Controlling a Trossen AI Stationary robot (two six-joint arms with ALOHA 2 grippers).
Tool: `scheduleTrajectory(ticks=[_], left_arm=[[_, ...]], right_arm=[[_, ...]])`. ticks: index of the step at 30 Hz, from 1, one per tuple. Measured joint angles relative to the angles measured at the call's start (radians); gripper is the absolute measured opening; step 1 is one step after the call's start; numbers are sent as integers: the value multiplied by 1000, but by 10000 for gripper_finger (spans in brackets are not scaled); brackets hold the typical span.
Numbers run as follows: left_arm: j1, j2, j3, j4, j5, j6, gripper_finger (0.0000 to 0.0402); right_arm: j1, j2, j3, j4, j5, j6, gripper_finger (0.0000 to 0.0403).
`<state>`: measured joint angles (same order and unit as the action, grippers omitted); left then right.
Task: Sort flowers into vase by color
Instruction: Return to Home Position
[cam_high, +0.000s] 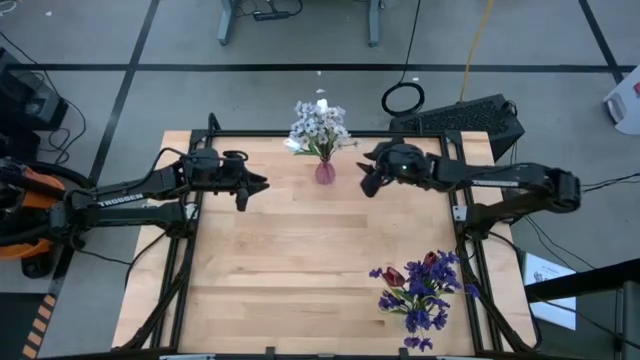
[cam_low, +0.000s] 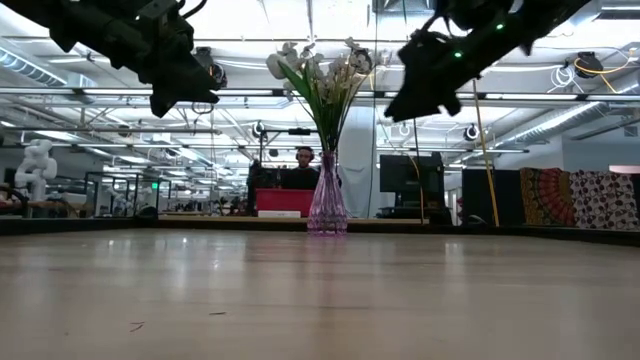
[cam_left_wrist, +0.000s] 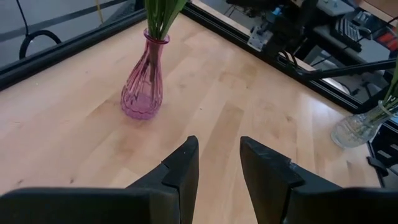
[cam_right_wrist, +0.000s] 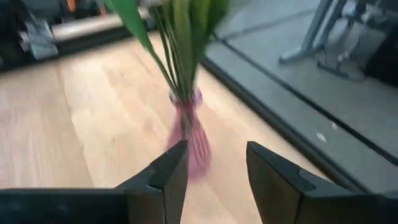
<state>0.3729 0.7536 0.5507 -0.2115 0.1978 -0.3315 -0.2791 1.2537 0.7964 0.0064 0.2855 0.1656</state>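
Upright at far middle of light wooden counter: pink ribbed glass vase, with white tulips and tiny white blossom sprays held in it. At near right part of counter: clear glass vase, with purple blossom clusters and dark red tulips lodged in it. Raised above counter, left of pink vase: left gripper, jaws released, empty. Raised right of pink vase: right gripper, jaws likewise released, empty. Both pointed toward pink vase, well apart from it.
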Motion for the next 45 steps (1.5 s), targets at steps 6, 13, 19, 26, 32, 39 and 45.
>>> scheduleTrajectory(ticks=[6,13,19,26,32,39,45], left_arm=[[0,2,0,37,-23,30,123],[-127,78,0,196,-64,258,123],[-221,208,0,319,-144,348,123],[-218,189,0,194,-118,372,123],[-238,86,-85,234,-94,339,123],[-283,-127,-328,395,-94,200,123],[-330,-321,-408,441,-98,161,123]], right_arm=[[0,-93,1,-275,0,6,130],[0,-81,1,-329,0,3,92],[0,-56,1,-326,6,-8,64],[0,-48,1,-325,8,-35,35],[0,-48,1,-326,5,-47,17],[0,-49,1,-326,-3,-27,5],[0,-49,1,-326,-4,-16,2]])
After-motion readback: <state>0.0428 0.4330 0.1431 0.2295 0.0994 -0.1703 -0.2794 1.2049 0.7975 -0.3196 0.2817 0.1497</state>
